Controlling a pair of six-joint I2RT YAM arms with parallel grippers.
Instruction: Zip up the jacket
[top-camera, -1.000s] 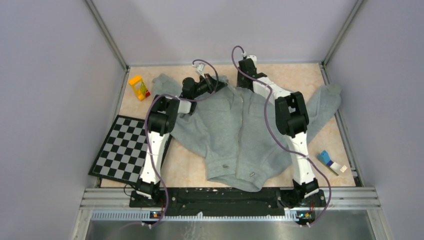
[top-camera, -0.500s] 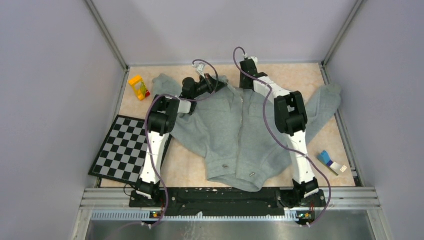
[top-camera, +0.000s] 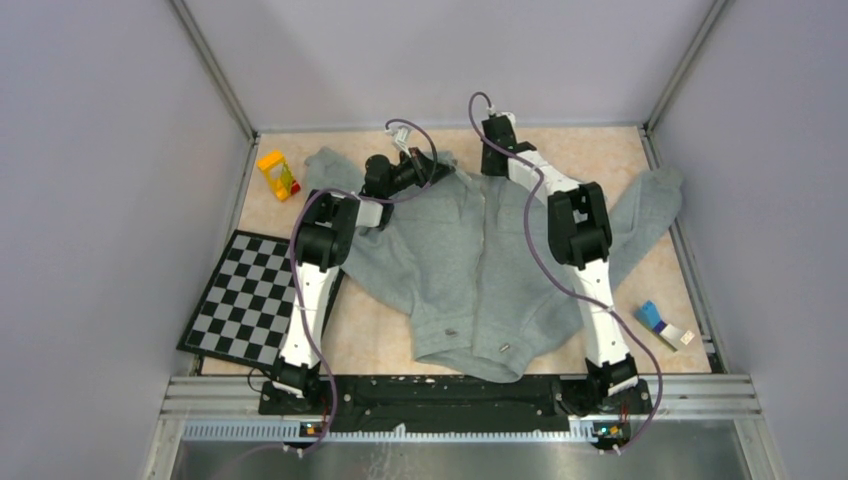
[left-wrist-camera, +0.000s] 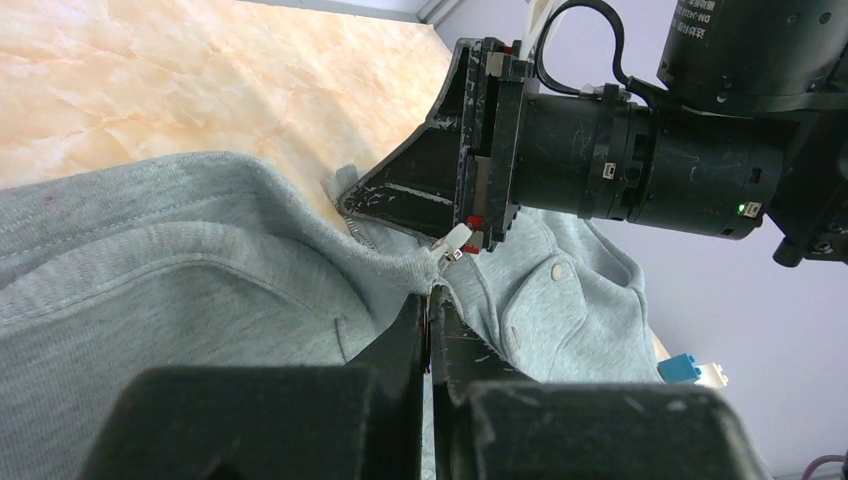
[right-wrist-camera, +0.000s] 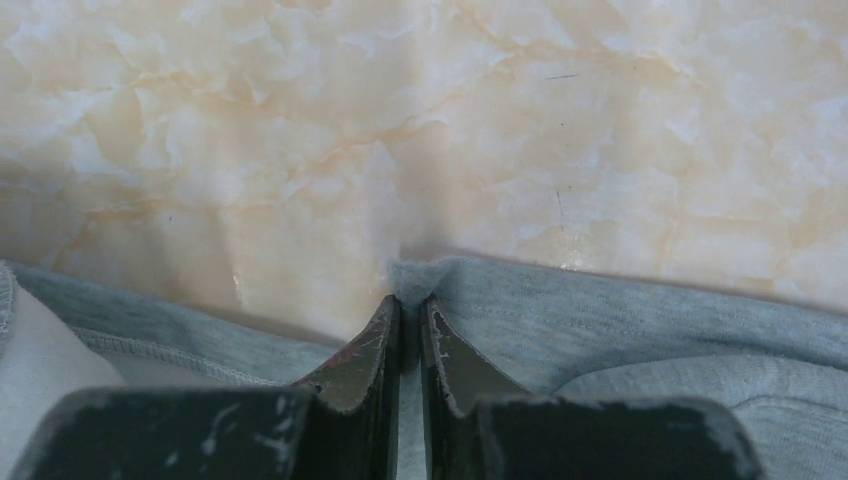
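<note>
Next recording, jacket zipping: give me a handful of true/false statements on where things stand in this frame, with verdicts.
1. The jacket lies spread on the table, hem toward the arm bases. True.
2. Both grippers are at the hem. False: the left gripper and right gripper are at the collar end.
3. The right gripper pinches the jacket's edge. True.
4. The checkerboard lies on the jacket. False: it lies on the table, left of it.

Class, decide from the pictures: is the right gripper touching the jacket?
Touching. The right wrist view shows the right gripper closed on a raised fold of the jacket at its edge, grey fabric pinched between the jaws.
</note>
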